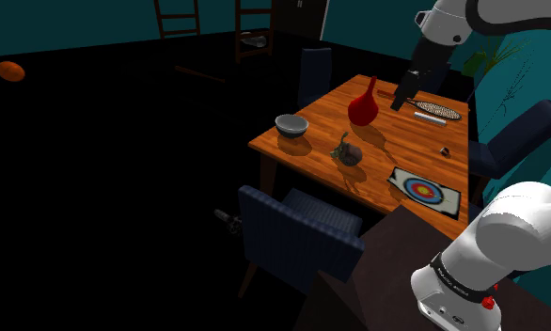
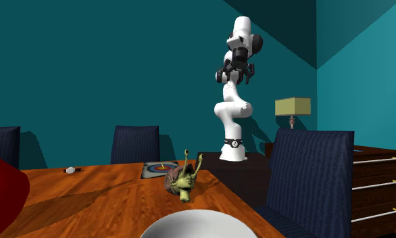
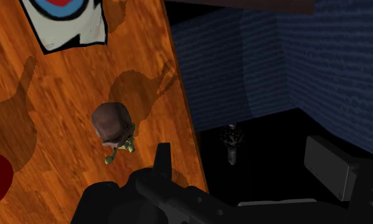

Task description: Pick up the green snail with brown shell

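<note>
Approach step: black two-finger gripper (image 2: 237,76), jaws wide apart & holding nothing, hangs well above green snail w/ brown shell (image 1: 347,152) near orange-brown wooden table (image 1: 401,141) edge; next move, I'd say: descend, centre over shell.

Walls (image 2: 88,67): flat teal, meeting in a corner at the upper right of the second exterior view. Floor (image 1: 95,207): near-black across the left half of the shoulder view. Wooden table (image 1: 386,155): orange-brown, right of centre. Dark blue chair (image 1: 297,230) at its lower-left edge. Ladder-back chairs (image 1: 255,28) along the top edge. Wooden dresser (image 2: 376,176) at the far right of the second exterior view, with a pale-shaded lamp (image 2: 292,107) near it.
</note>
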Motion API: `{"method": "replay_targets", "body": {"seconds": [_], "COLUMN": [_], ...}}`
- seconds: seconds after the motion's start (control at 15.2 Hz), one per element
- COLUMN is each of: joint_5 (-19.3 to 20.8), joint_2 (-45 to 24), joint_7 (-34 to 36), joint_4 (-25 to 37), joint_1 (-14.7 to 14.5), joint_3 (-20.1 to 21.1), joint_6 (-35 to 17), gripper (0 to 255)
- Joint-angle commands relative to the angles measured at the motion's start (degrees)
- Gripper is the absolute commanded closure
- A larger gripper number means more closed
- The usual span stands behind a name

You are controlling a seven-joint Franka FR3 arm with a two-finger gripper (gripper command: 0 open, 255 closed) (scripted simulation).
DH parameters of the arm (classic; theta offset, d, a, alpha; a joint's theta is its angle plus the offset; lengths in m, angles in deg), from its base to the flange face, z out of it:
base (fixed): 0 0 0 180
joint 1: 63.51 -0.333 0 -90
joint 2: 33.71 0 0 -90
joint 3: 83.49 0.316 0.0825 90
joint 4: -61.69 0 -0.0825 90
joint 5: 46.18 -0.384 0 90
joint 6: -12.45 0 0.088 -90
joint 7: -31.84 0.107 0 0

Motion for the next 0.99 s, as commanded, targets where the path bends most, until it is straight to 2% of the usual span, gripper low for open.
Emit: {"method": "replay_targets", "body": {"seconds": [0.0,0.46,0.92], "joint_5": [0.0,3.4,6.2], "joint_2": [0.0,-10.4,-23.4], "joint_7": [0.0,-0.9,-1.4], "joint_4": [0.0,-2.0,-0.1], "joint_1": [0.0,2.1,4.1], "joint_3": [0.0,-3.0,-5.8], "joint_6": [0.0,-12.7,-24.4], "gripper": [0,0,0]}}
